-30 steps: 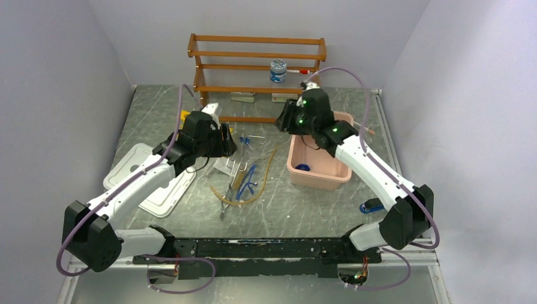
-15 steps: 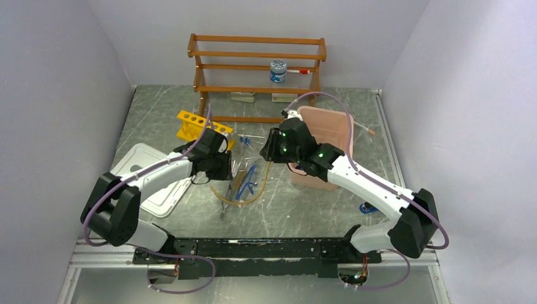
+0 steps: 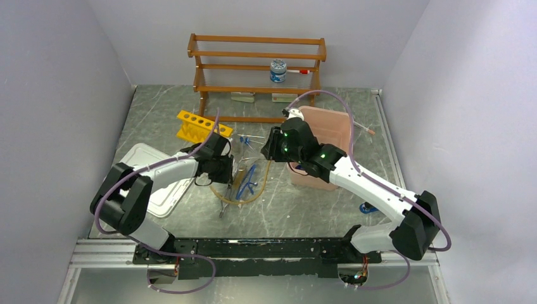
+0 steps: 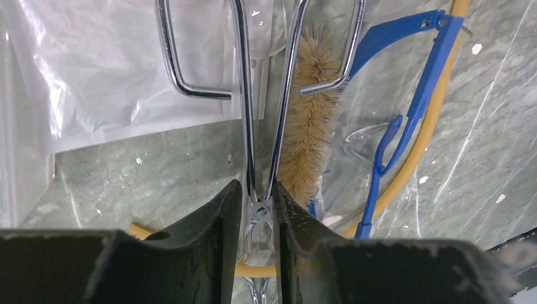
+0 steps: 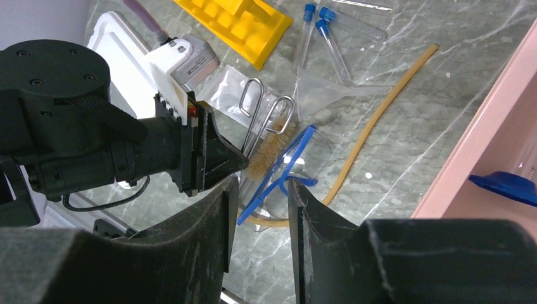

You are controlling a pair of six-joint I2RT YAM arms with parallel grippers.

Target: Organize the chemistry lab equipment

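Left pincer [image 4: 258,187] is clamped on the metal tongs [image 4: 259,220]. The hose [image 4: 430,123] beneath it and the brush [image 4: 310,126] beside it may drag along. Right pincer [image 5: 261,183] is apart, empty.

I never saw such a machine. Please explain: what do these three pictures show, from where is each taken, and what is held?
These are two robot arms bolted to a table. The wide picture looks down from above and behind them; the other two come from a camera on each wrist, with its own dark jaws at the bottom. On the table lie a yellow rack, blue-capped tubes, a tan hose, blue safety glasses, a brush and a pink bin. The left arm pinches the metal tongs in its jaws. The right arm holds nothing, jaws open.
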